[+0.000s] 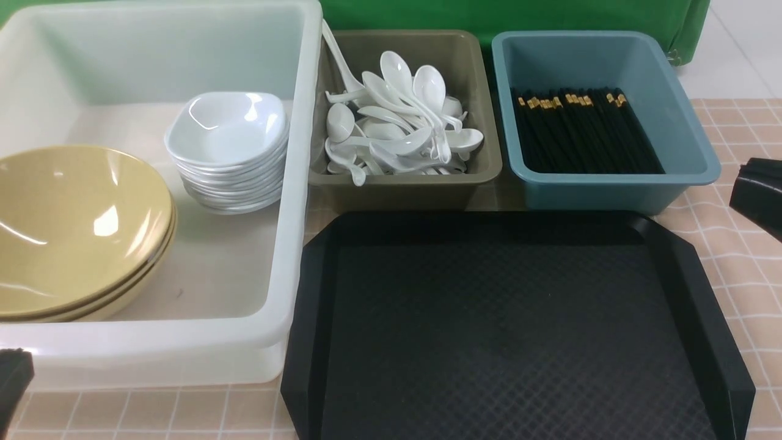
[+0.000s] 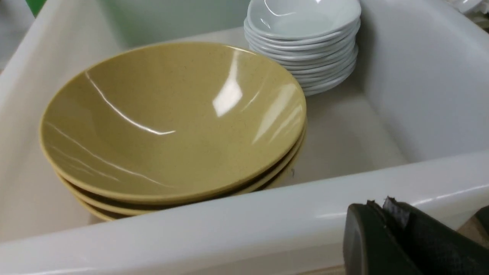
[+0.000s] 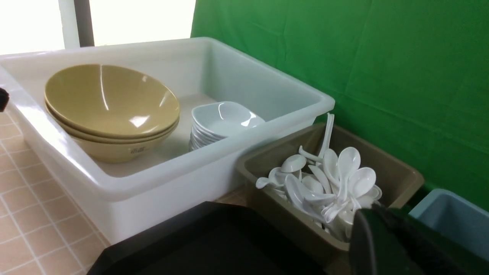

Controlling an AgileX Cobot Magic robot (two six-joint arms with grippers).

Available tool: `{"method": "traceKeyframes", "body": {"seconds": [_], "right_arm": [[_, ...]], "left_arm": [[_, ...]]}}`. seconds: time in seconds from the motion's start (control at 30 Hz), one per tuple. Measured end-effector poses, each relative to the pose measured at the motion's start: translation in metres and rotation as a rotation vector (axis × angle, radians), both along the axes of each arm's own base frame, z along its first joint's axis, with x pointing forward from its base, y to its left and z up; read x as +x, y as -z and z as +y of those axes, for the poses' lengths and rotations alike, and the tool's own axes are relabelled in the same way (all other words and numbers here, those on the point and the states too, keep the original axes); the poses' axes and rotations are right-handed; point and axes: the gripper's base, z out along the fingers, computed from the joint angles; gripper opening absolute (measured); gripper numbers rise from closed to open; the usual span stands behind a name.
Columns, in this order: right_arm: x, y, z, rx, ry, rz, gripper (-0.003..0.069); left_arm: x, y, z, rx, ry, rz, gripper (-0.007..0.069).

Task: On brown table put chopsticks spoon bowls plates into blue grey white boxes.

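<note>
The white box [image 1: 293, 201] holds stacked yellow bowls [image 1: 73, 232] and a pile of white plates [image 1: 229, 150]. White spoons [image 1: 397, 122] fill the grey box [image 1: 403, 183]. Black chopsticks [image 1: 580, 131] lie in the blue box [image 1: 690, 140]. My left gripper [image 2: 382, 206] hangs shut and empty just outside the white box's near wall [image 2: 229, 225], and shows at the lower left edge [image 1: 12, 379] of the front view. My right gripper [image 3: 376, 210] is nearly shut, off to the right [image 1: 754, 183] of the blue box.
An empty black tray [image 1: 513, 330] lies in front of the grey and blue boxes on the tiled brown table [image 1: 745, 256]. A green backdrop [image 3: 363, 57] rises behind the boxes.
</note>
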Motion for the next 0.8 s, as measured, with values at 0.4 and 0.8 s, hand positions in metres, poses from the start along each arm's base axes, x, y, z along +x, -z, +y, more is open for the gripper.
{"method": "traceKeyframes", "body": {"seconds": [0.4,0.8], "right_arm": [[-0.013,0.062,-0.038,0.123,0.241,0.023,0.0038],[-0.035,0.174,-0.081,0.172,0.774,0.028,0.0035]], "left_arm": [[0.0,0.001,0.0,0.001,0.0,0.003,0.0001],[0.0,0.001,0.0,0.001,0.0,0.004,0.0001]]}}
